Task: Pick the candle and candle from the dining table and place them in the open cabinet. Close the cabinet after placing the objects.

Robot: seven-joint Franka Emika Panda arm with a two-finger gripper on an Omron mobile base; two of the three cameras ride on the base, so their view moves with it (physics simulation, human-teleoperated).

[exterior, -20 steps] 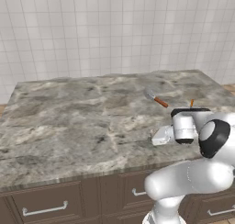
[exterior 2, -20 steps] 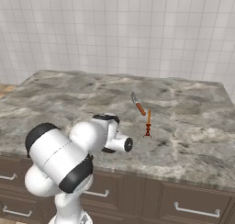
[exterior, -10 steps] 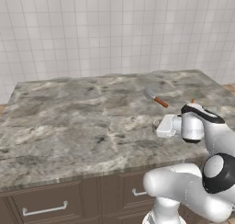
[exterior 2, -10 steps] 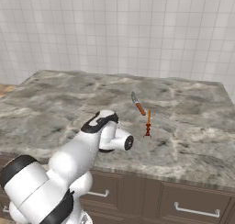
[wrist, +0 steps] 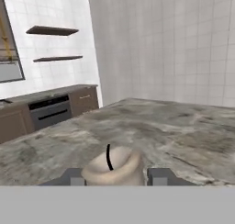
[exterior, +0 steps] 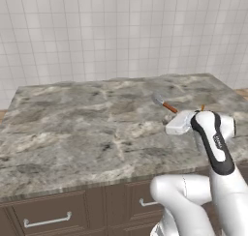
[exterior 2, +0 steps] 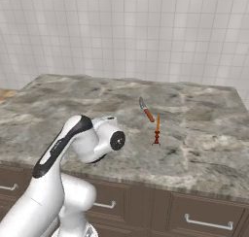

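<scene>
I see my gripper (wrist: pixel 114 178) clamped on the stubby beige candle (wrist: pixel 114 165), its fingers (wrist: pixel 158 176) on either side, near the dining table's (exterior 2: pixel 204 148) front edge. The orange taper candle (exterior 2: pixel 157 130) stands farther right, just beside the knife (exterior 2: pixel 146 110).

We've got a knife (exterior 2: pixel 146 111) lying flat on the marble – orange handle, silver blade – plus white tiled wall (exterior: pixel 121 32) and two wall shelves (wrist: pixel 53 31).
</scene>
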